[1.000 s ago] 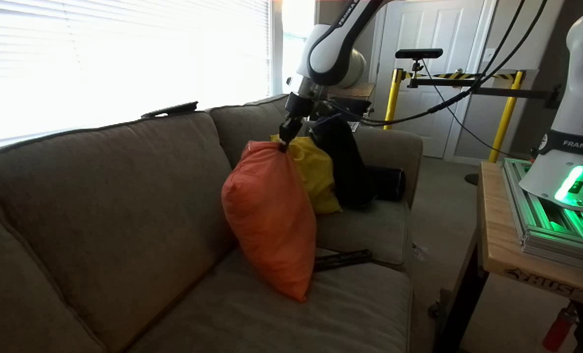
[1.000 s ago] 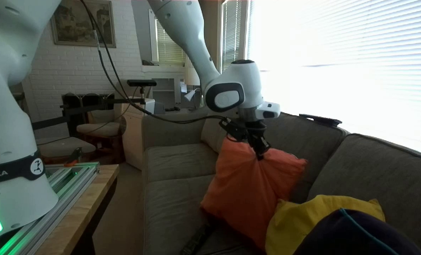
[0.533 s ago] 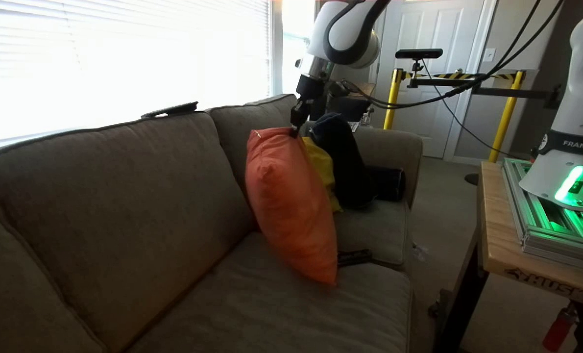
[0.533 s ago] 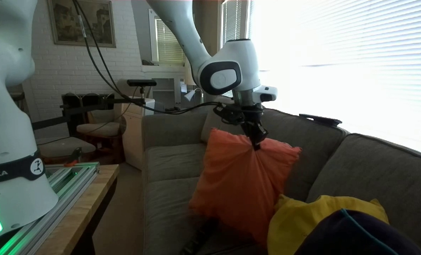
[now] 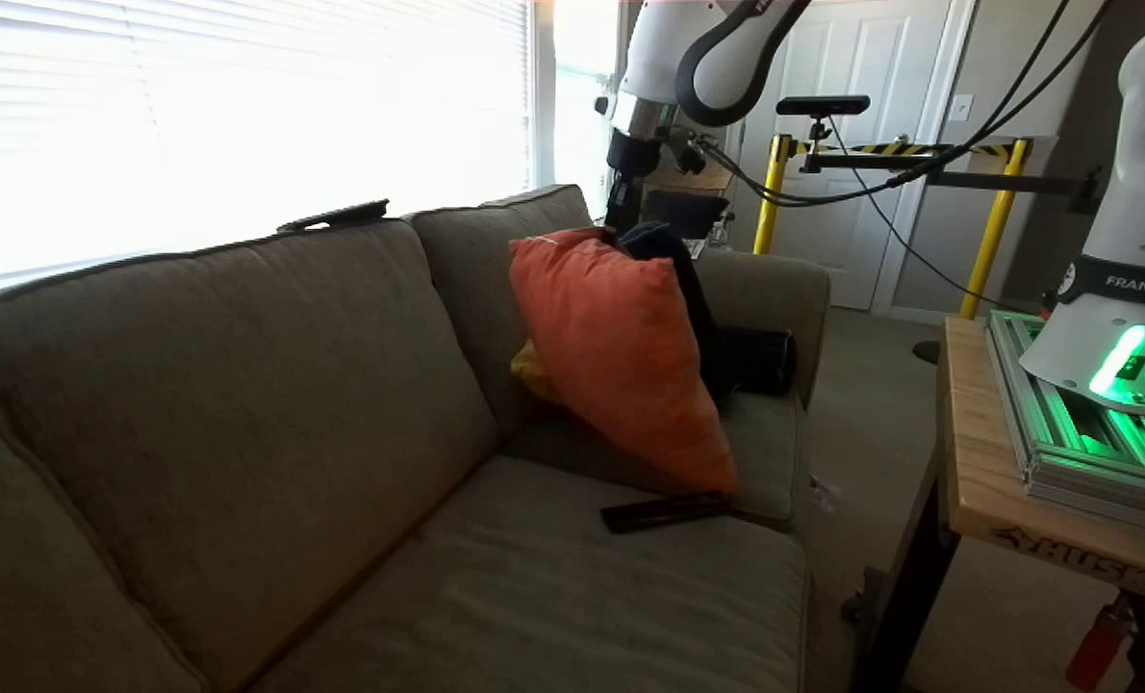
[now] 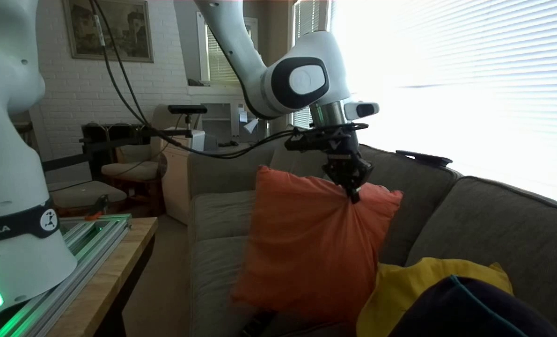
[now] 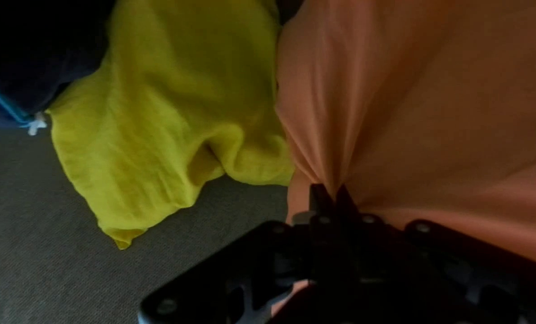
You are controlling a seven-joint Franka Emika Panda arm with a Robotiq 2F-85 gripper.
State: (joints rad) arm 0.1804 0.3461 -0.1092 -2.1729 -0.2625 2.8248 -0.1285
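In the wrist view, my gripper [image 7: 332,192] appears at lower center, its jaws pinched together on a gathered fold of the orange throw pillow [image 7: 439,112], which fills the right side. The yellow throw pillow [image 7: 169,112] lies upper left of center, beside the navy pillow [image 7: 38,63] with teal piping in the upper left corner. In an exterior view, the orange throw pillow slants near center, on or just above the sofa [image 5: 197,414]; I cannot tell which.

Opposite-end exterior views sharing sofa [image 5: 236,404] and orange pillow [image 5: 621,346], wrist view close, probably downward
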